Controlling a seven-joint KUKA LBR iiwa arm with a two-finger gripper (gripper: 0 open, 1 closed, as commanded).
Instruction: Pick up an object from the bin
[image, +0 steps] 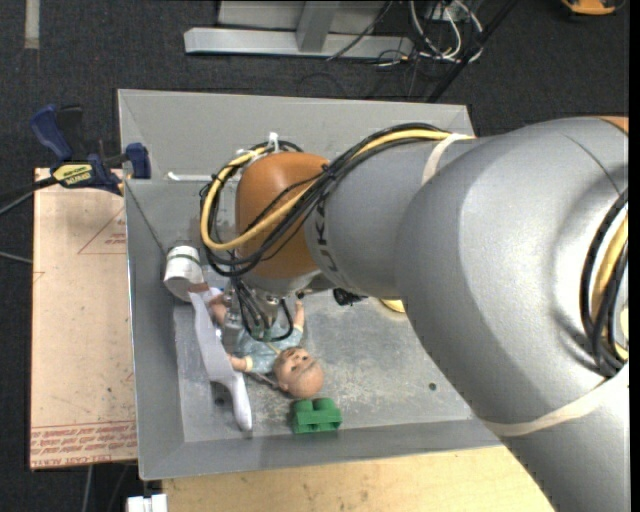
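Observation:
My gripper (252, 312) comes down below the orange wrist cover at the bin's left middle, right over the body of a small baby doll (290, 368). The doll lies on its back in pale blue clothes, its head pointing to the front right. Whether the gripper touches the doll's body cannot be made out. A long white plastic piece (222, 368) lies just left of the doll, running toward the front wall. A green toy block (316, 416) rests at the front wall, just below the doll's head.
A white roll (183, 270) leans at the left wall behind the gripper. A bit of a yellow thing (394, 306) peeks out under the arm, which covers the bin's right and back parts.

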